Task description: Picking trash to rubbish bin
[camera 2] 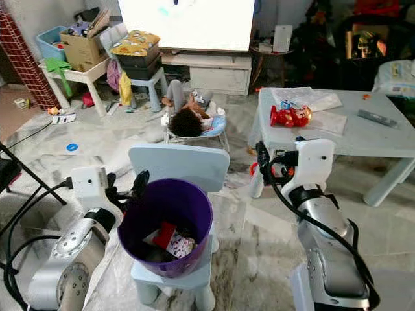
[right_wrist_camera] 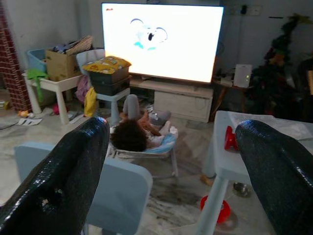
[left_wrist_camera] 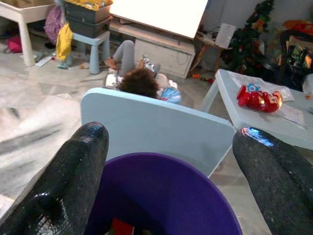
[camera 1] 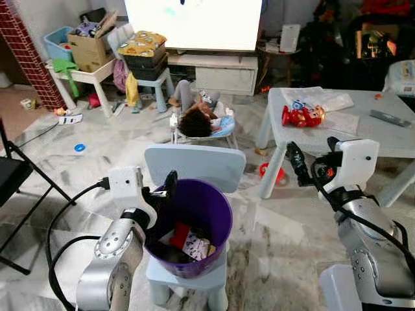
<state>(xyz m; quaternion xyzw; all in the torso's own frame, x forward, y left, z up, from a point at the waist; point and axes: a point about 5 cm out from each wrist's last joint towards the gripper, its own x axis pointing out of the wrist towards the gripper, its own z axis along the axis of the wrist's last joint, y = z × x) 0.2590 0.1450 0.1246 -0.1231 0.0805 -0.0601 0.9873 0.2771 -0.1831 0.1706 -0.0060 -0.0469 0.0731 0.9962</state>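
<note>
Your purple rubbish bin (camera 1: 194,223) stands upright on the seat of the small pale-blue chair (camera 1: 194,165), its mouth open. You can see trash inside: a red piece (camera 1: 179,236) beside a white printed wrapper (camera 1: 196,247).

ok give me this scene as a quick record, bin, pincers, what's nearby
bin: purple bin standing on a pale blue chair, trash already inside
left pincer: left pincer open, at the bin's rim, holding nothing
right pincer: right pincer open, raised beside the table, holding nothing
table: grey table with a red toy on it
person: lying in a bouncer seat before the lit screen
</note>
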